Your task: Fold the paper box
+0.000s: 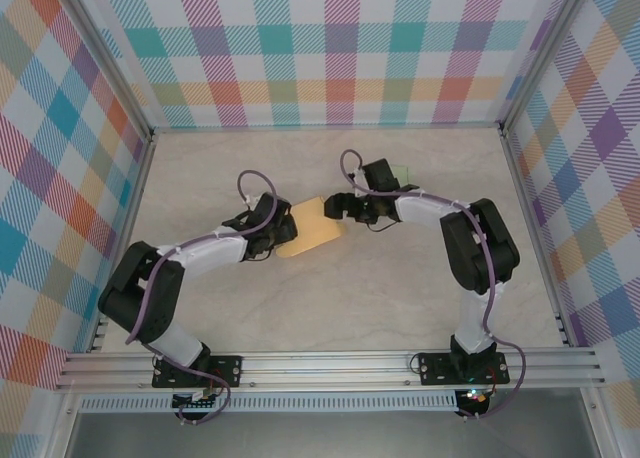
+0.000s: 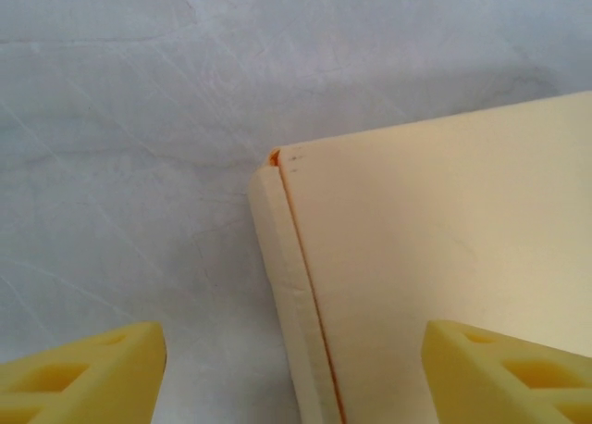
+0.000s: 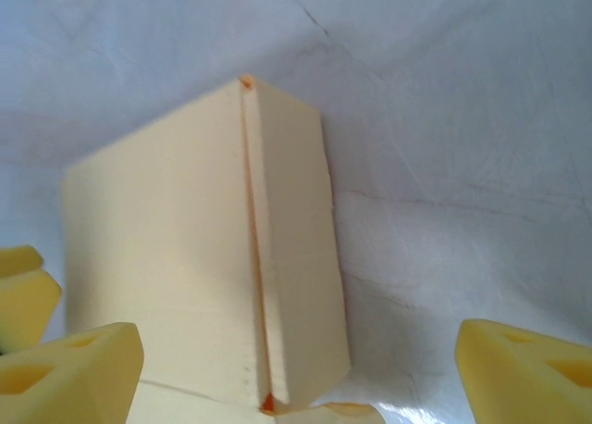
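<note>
Since the paper box (image 1: 310, 228) looks light and floppy, pinch its folded edge (image 2: 289, 276); left hand (image 1: 272, 230), right hand (image 1: 337, 206) both wide, empty.

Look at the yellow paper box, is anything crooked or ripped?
No rip shows. The paper box lies slanted on the table, not square to its edges. Along one side a narrow flap does not sit quite flush, so a thin orange line shows in the seam.
</note>
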